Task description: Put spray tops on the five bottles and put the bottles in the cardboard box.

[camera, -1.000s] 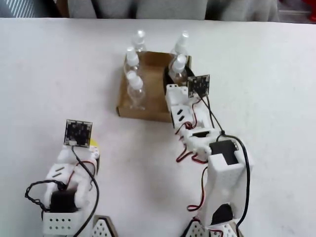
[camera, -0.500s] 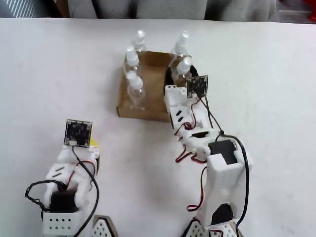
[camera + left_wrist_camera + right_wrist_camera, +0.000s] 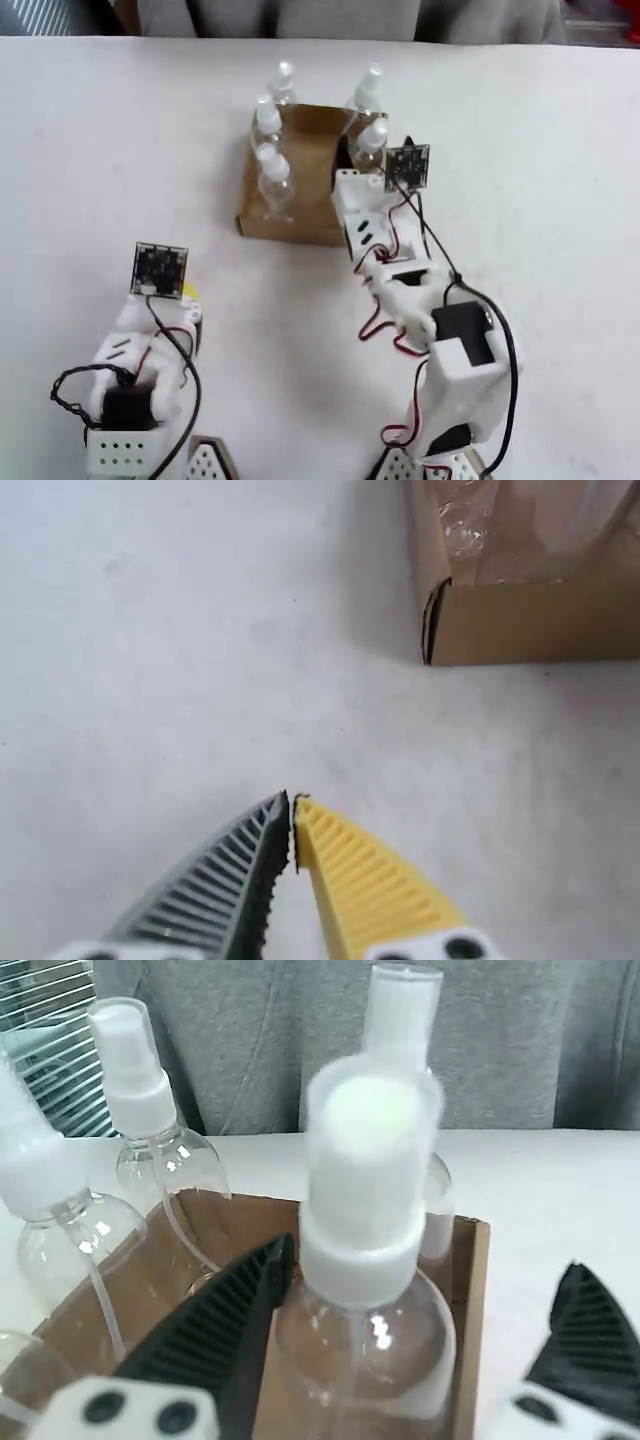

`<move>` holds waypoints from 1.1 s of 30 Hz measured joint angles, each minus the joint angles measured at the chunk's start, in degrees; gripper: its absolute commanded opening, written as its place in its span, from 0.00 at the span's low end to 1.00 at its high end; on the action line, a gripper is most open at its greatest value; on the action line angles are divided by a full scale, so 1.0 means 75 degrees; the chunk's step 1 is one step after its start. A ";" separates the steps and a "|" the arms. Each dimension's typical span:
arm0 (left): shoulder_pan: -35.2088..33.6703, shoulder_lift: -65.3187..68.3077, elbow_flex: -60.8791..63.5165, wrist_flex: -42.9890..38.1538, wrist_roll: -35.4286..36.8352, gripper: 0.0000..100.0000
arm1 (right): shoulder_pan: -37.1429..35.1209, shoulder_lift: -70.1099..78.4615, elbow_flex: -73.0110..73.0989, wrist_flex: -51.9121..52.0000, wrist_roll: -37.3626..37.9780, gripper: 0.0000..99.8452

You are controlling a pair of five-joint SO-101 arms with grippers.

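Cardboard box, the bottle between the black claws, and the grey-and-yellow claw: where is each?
cardboard box (image 3: 300,232): high view, on its near outer wall.
bottle (image 3: 365,1345): right wrist view, on its clear round body.
left gripper (image 3: 292,810): left wrist view, where the fingertips meet.

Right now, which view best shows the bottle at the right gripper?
Right wrist view: the bottle, spray top on, stands in the cardboard box between the right gripper's open fingers. The high view shows it from above, at the box's edge by the gripper. The left wrist view catches a box corner; I can't pick out that bottle there.
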 measured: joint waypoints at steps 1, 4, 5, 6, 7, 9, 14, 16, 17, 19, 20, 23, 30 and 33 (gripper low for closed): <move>0.0000 0.0000 0.0000 0.0000 0.0000 0.02 | 0.0000 -0.0105 0.0000 0.0176 -0.0059 0.38; 0.0000 0.0000 0.0000 0.0000 0.0000 0.02 | 0.0000 -0.0399 0.0000 0.0574 -0.0117 0.38; 0.0000 0.0000 0.0000 0.0000 0.0000 0.02 | 0.0000 -0.0469 0.0000 0.0645 -0.0129 0.38; 0.0000 0.0000 0.0000 0.0000 0.0000 0.02 | 0.0000 -0.0527 0.0000 0.0645 -0.0129 0.38; 0.0000 0.0000 0.0000 0.0000 0.0000 0.02 | 0.0000 -0.0586 0.0000 0.0645 -0.0129 0.38; 0.0000 0.0000 0.0000 0.0000 0.0000 0.02 | 0.0000 -0.0727 0.0000 0.0645 -0.0129 0.38; 0.0000 0.0000 0.0000 0.0000 0.0000 0.02 | 0.0000 -0.1207 0.0000 0.0996 -0.0129 0.38; 0.0000 0.0000 0.0000 0.0000 0.0000 0.02 | 0.0000 -0.1465 0.0000 0.1172 -0.0129 0.38; 0.0000 0.0000 0.0000 0.0000 0.0000 0.02 | 0.0000 -0.1594 0.0000 0.1242 -0.0129 0.38; 0.0000 0.0000 0.0000 0.0000 0.0000 0.02 | 0.0000 -0.1840 0.0000 0.1348 -0.0129 0.38; 0.0000 0.0000 0.0000 0.0000 0.0000 0.02 | 0.0000 -0.1958 0.0000 0.1371 -0.0129 0.38; 0.0000 0.0000 0.0000 0.0000 0.0000 0.02 | 0.0000 -0.2344 0.0000 0.1547 -0.0129 0.38; 0.0000 0.0000 0.0000 0.0000 0.0000 0.02 | 0.0000 -0.3845 0.0012 0.2520 -0.0129 0.38; 0.0000 0.0000 0.0000 0.0000 0.0000 0.02 | 0.0152 -0.4712 0.0012 0.3153 -0.0129 0.38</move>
